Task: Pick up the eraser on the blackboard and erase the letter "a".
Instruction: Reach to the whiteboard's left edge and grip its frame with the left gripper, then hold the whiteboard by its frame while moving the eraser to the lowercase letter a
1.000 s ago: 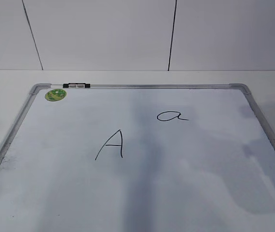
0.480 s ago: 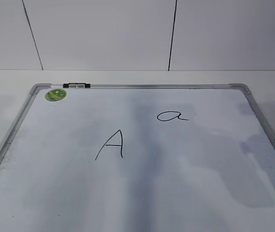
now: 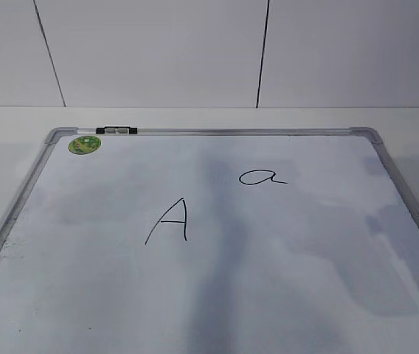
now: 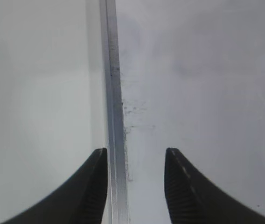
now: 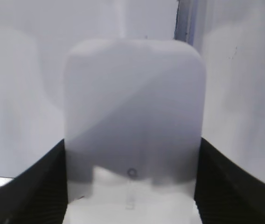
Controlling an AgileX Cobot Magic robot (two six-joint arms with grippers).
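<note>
1. The right gripper (image 5: 131, 186) has its jaws clamped on the eraser (image 5: 133, 112), off the blackboard's (image 3: 386, 166) right edge.
2. The left gripper (image 4: 136, 186) has its jaws apart and empty, over the board's left frame.
3. The letter "a" (image 3: 262, 177) sits untouched, up right of the capital "A" (image 3: 169, 220).
4. Risk, I'd say: a wide swipe catching the "A" too, or a tilted eraser just smearing.

Ext cam slanting down; wrist cams close over blackboard (image 3: 268, 258).

Bare board around letter "a" (image 3: 262, 177), unobstructed.
</note>
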